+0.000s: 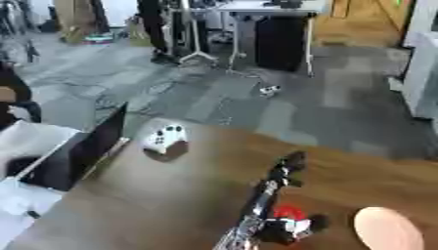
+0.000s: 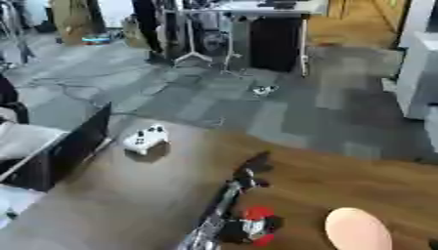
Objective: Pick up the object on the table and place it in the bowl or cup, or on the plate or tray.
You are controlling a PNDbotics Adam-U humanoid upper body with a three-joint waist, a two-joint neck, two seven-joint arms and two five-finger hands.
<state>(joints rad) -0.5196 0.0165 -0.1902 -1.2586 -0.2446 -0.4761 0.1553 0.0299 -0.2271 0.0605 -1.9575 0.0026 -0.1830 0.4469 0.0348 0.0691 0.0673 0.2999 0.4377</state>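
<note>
Left eye view — hand (image 1: 287, 168), fingers unclear; white controller (image 1: 165, 137) behind, pink plate (image 1: 388, 229) beside.

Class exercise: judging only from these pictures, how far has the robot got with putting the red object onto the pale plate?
Done: nothing is placed; the pale plate is bare. In hand: a robot hand reaches over the wooden table, with the red object beside its arm; whether anything grips it cannot be told. Left: carrying it over and setting it on the plate.

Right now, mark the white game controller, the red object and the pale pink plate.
white game controller (image 1: 166, 138): left eye view, top face.
red object (image 1: 289, 213): left eye view, upper part.
pale pink plate (image 1: 387, 229): left eye view, centre.
</note>
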